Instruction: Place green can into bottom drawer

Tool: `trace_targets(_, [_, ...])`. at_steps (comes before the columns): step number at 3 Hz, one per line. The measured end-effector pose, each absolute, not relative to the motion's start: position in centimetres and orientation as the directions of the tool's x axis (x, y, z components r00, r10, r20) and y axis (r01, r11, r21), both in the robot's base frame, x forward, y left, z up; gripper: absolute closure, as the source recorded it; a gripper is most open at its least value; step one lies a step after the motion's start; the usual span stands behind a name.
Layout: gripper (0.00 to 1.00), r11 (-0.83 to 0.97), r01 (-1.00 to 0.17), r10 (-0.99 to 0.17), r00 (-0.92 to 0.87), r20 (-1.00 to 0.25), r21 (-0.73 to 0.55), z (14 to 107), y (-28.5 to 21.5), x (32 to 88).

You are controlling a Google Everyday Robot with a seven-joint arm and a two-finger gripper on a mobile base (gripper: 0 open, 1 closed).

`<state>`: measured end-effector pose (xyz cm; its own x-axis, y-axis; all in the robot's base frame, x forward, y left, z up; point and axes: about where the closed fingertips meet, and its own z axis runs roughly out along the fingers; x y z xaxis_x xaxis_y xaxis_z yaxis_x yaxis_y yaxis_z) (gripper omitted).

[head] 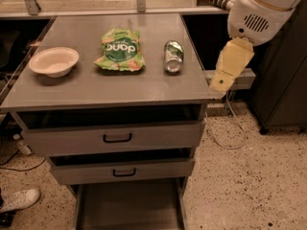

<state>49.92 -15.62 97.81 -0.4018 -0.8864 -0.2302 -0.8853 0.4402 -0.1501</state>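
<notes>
Pretty clearly a lab or workshop, not a home: a grey metal drawer cabinet (86,87) is parked on a speckled hard floor (249,190), loose cables (213,138) are trailed across it, and the gripper (221,83) is held just off the cabinet's right edge.

The end effector (221,83) hangs just off the right edge of the desk (96,87). Well to its left in the view a green snack bag (120,50) lies flat, and farther left a pale bowl (53,61) stands upright. Below and left of it, the top drawer (116,138) and middle drawer (122,171), both black-handled, stand slightly open. A white shoe (19,199) rests on the speckled floor (249,176), far down-left
</notes>
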Motion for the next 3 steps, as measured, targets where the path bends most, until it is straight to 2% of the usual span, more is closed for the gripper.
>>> trace_targets(2, [0.0,0.57,-0.809,-0.798,-0.503,-0.332,-0.142,97.3,-12.6,55.0])
trace_targets(3, [0.0,0.603,-0.786,-0.777,-0.539,-0.325,-0.136,96.5,-10.8,58.4])
